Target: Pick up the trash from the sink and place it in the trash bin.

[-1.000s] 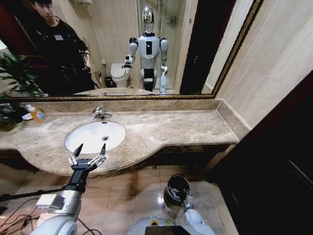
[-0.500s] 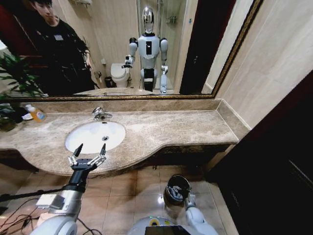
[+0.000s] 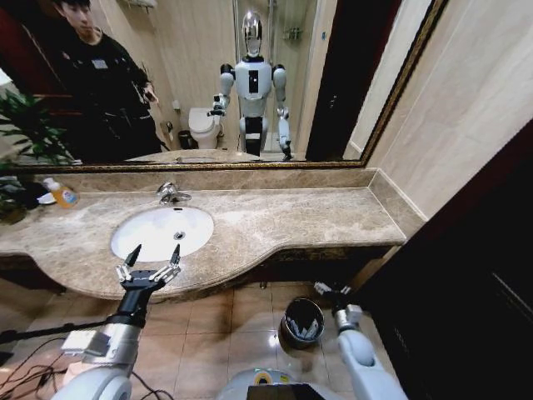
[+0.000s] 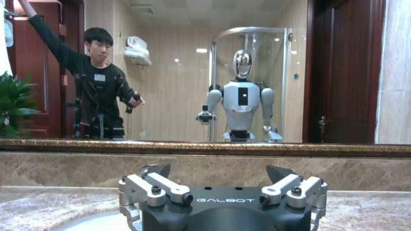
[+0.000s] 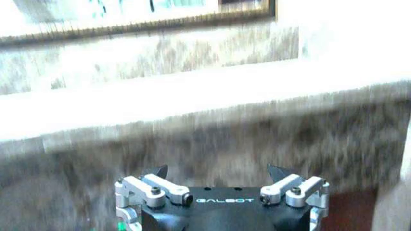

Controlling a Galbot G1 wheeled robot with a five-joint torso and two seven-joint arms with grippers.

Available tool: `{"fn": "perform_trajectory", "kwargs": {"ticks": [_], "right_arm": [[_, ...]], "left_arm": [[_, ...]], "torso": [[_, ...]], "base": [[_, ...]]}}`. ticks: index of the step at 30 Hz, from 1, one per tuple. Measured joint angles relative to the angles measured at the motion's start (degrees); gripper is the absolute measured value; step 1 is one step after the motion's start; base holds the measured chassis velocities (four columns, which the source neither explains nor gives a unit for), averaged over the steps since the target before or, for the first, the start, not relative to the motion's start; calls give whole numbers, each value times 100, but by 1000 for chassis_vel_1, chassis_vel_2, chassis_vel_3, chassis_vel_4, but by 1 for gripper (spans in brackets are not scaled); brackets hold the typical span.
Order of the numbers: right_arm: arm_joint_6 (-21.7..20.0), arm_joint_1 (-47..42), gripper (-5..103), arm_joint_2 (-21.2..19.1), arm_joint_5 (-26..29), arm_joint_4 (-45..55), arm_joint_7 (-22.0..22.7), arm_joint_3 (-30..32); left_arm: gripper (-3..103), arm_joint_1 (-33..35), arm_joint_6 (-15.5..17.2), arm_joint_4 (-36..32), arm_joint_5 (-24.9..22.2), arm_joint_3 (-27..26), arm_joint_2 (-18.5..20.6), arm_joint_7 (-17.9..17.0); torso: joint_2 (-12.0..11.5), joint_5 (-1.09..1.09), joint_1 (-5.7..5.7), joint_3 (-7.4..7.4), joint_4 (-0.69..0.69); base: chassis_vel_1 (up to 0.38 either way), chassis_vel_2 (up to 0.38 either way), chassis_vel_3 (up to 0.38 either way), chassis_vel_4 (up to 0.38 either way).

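Glossy white ceramic sink [image 3: 158, 232]; polished marble counter [image 3: 283, 218]; shiny-rimmed metal bin [image 3: 301, 322].

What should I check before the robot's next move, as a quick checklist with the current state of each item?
1. Left gripper open, over the front edge of the sink: ok.
2. Right gripper open, nothing between its fingers: ok.
3. Trash bin upright on the floor below the counter: ok.
4. Trash lies inside the bin, light pieces visible: ok.
5. Sink free of trash: looks bare in the head view, but the near wall is hidden behind the left gripper: cannot tell.
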Motion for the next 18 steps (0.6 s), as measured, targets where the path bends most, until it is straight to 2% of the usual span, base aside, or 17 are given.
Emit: {"fn": "perform_trajectory", "kwargs": {"ticks": [10, 18], "right_arm": [[-284, -422, 100, -113, 315, 1729, -130, 440], [-564, -574, 100, -122, 263, 2237, -113, 607]], "left_arm": [[100, 0, 0, 0, 0, 0, 0, 0], [100, 0, 0, 0, 0, 0, 0, 0]], "torso": [[0, 0, 0, 0, 0], [0, 0, 0, 0, 0]], "base": [[0, 0, 0, 0], [0, 0, 0, 0]]}}
